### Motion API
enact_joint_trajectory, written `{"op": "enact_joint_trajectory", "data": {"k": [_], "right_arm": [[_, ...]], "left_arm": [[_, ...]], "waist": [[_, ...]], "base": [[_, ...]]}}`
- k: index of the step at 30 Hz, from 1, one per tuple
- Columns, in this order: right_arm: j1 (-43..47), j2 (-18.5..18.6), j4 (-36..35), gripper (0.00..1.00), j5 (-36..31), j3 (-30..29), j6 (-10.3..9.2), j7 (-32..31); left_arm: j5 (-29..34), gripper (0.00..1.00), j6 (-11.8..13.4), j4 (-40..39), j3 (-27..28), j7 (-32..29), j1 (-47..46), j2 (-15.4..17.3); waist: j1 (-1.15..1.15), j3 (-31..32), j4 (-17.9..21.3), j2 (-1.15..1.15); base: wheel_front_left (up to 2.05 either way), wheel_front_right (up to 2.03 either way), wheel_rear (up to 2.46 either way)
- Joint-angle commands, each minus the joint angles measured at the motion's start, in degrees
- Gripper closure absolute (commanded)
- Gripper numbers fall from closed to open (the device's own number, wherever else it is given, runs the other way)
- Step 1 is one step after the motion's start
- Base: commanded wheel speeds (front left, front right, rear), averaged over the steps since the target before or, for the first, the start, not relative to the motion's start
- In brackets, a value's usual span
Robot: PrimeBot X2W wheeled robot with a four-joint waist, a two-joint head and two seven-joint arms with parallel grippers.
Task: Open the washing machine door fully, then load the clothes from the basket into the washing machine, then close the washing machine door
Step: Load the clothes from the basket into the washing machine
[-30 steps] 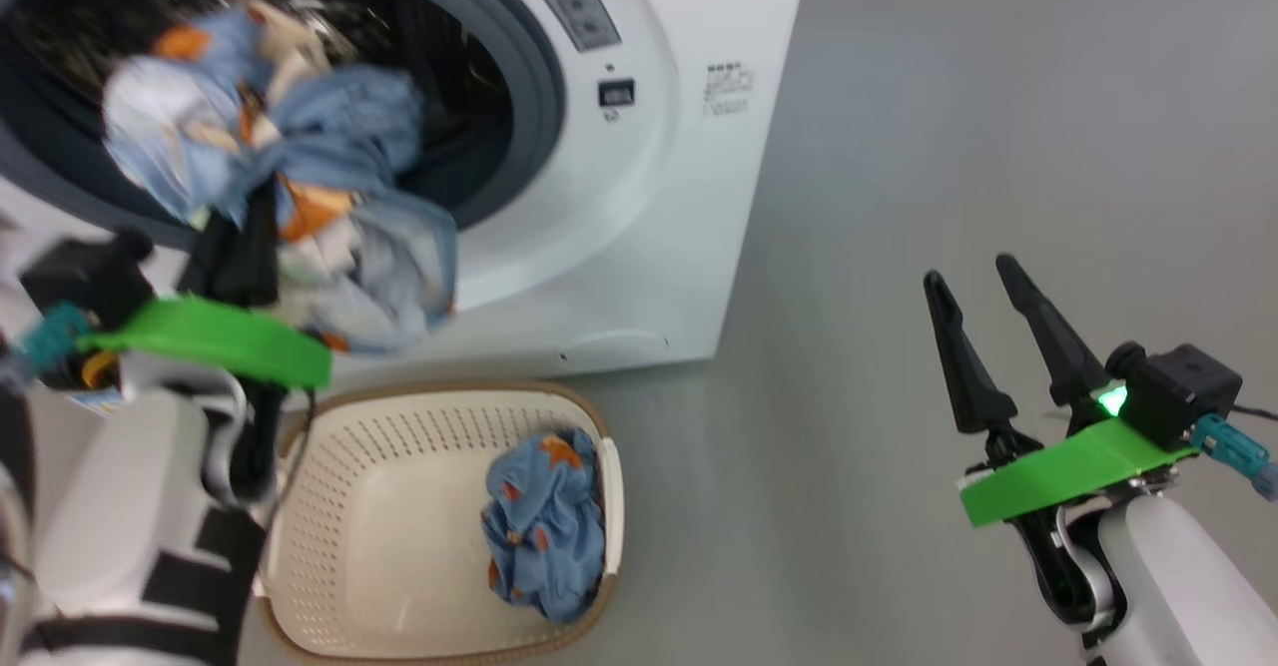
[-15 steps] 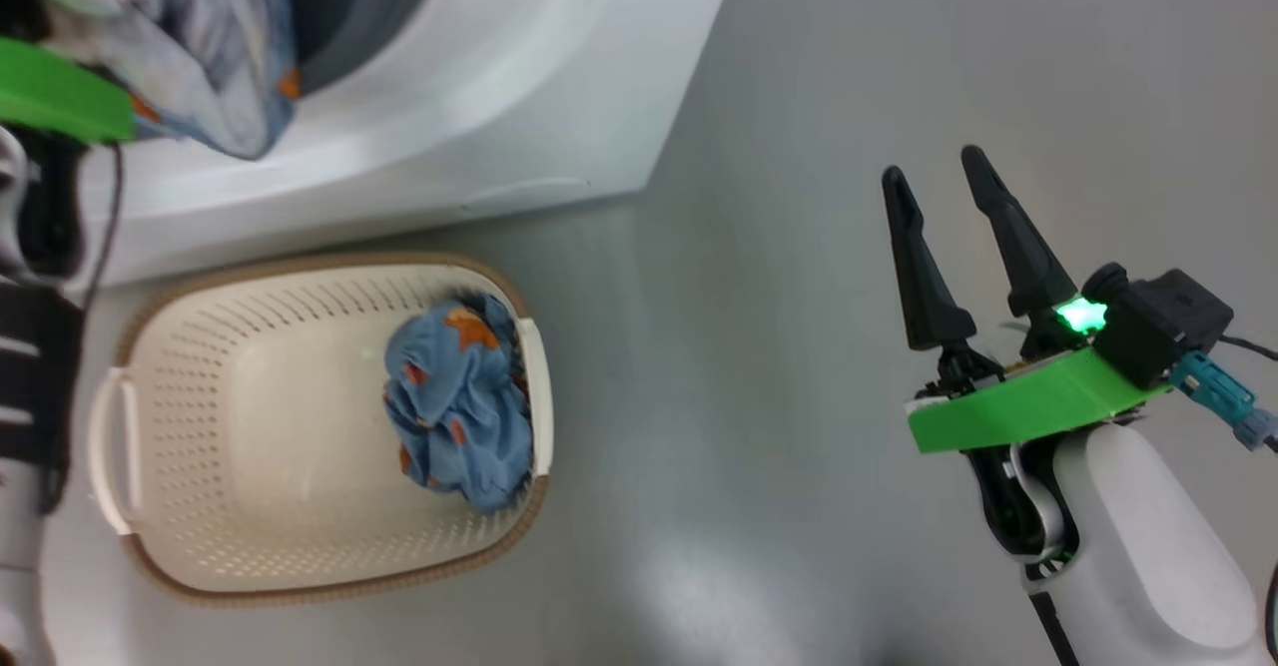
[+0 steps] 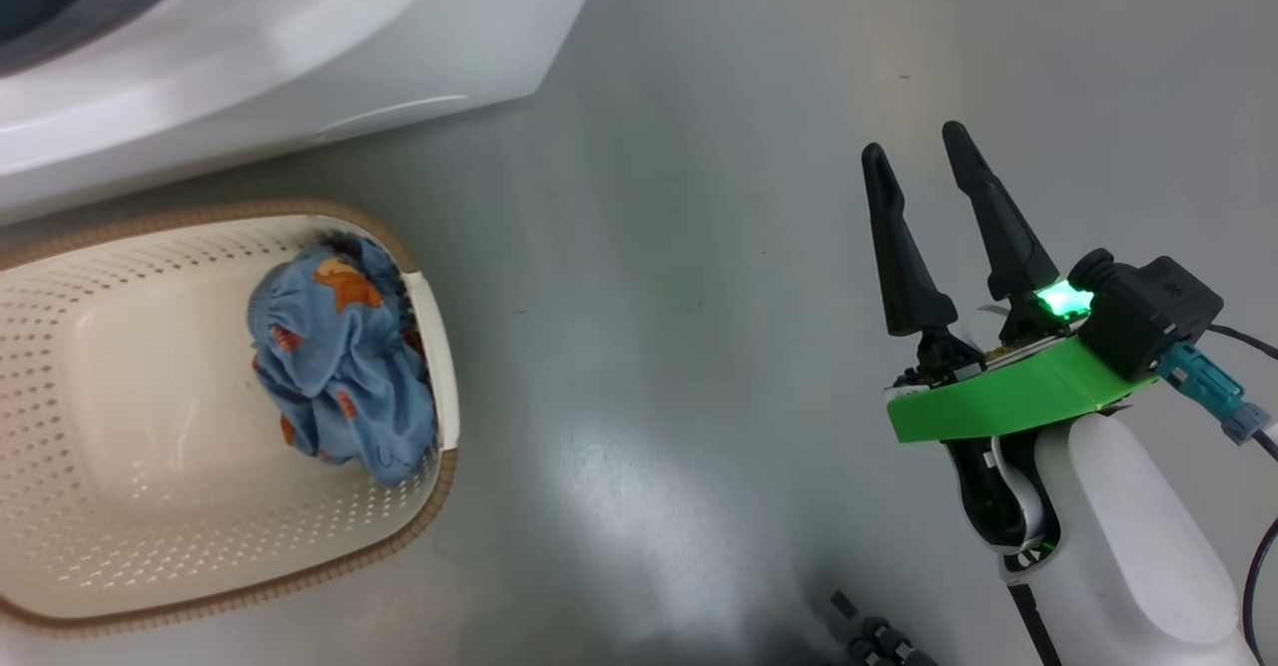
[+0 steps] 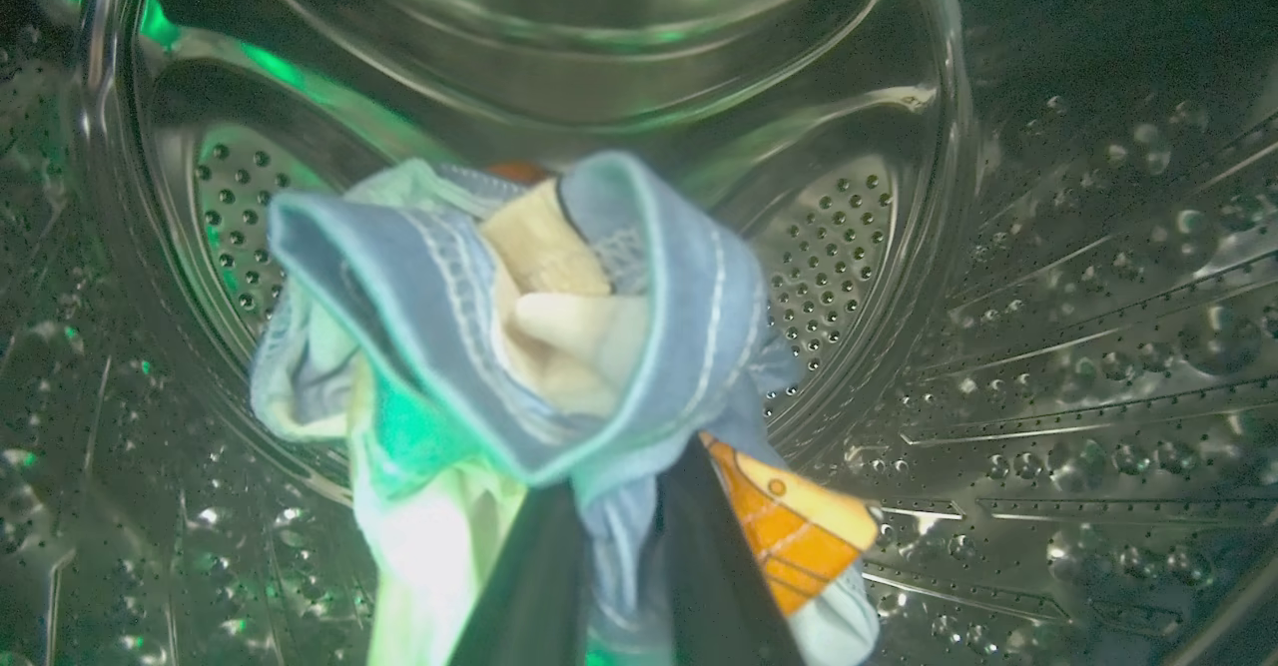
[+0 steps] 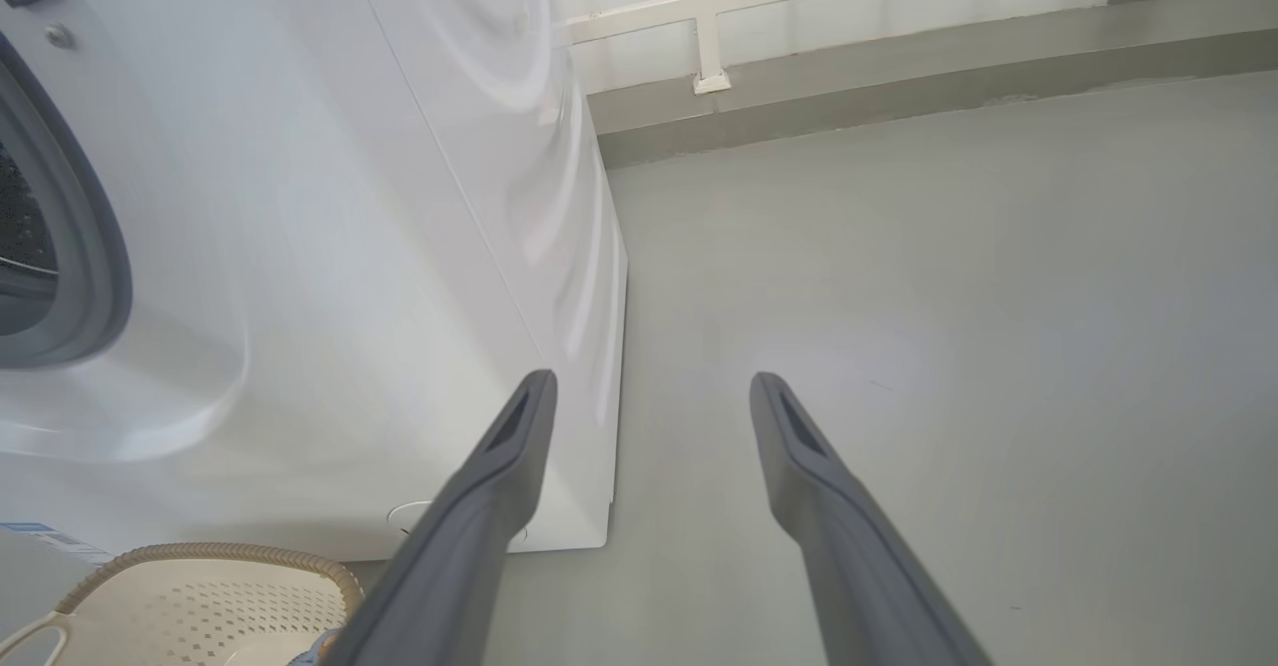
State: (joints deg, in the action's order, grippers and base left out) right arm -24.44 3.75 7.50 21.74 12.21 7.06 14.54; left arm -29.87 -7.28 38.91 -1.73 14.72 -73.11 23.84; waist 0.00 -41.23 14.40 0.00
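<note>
Crumpled blue clothes (image 4: 689,336), perforated steel drum (image 4: 1048,346), woven-rimmed plastic basket (image 3: 150,262)

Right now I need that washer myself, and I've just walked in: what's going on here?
The robot is loading laundry. Its left gripper is shut on a bundle of clothes, held inside the drum of the washer. One more garment lies in the basket on the floor in front of the washer. The right gripper is open and empty, above the floor off to the side.
</note>
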Motion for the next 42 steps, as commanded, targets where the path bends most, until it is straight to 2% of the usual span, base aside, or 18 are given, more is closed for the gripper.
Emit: {"op": "enact_joint_trajectory", "data": {"k": [1, 4, 9, 18, 28, 42], "right_arm": [[0.37, -0.36, -1.17, 0.0, -0.13, 0.75, 0.43, 0.46], [0.36, -0.44, -0.87, 0.0, -0.17, 0.82, 0.43, 0.46], [0.28, -0.53, -0.16, 0.0, -0.2, 0.91, 0.43, 0.46], [0.14, 0.09, 1.27, 0.0, 0.06, 1.59, 0.43, 0.46], [1.07, 2.53, 2.63, 0.0, 1.07, 1.23, 0.43, 0.46], [6.67, 6.28, 5.83, 0.0, 4.23, 0.77, 0.43, 0.46]], "left_arm": [[1.26, 0.0, -0.14, -0.64, 2.41, 0.28, 1.01, 1.44], [2.3, 0.0, -0.17, 1.16, 2.85, 0.28, 1.4, 0.46], [1.93, 0.0, -0.19, 6.89, 0.05, 0.28, 2.32, -1.27], [-0.4, 0.0, -0.2, 10.43, -5.26, 0.28, 6.62, -1.86], [-1.05, 0.0, -0.2, 5.54, -6.65, 0.28, 16.89, -3.18], [2.15, 0.0, -0.21, -4.93, -5.58, 0.28, 37.86, -8.45]], "waist": [[0.0, -0.77, 1.05, 0.0], [0.0, -0.34, 0.78, 0.0], [0.0, 0.96, -0.3, 0.0], [0.0, 5.89, -1.94, 0.0], [0.0, 13.93, -4.94, 0.0], [0.0, 29.32, -11.11, 0.0]], "base": [[0.0, 0.0, 0.0], [0.0, 0.0, 0.0], [0.0, 0.0, 0.0], [0.0, 0.0, 0.0], [0.0, 0.0, 0.0], [0.0, 0.0, 0.0]]}}
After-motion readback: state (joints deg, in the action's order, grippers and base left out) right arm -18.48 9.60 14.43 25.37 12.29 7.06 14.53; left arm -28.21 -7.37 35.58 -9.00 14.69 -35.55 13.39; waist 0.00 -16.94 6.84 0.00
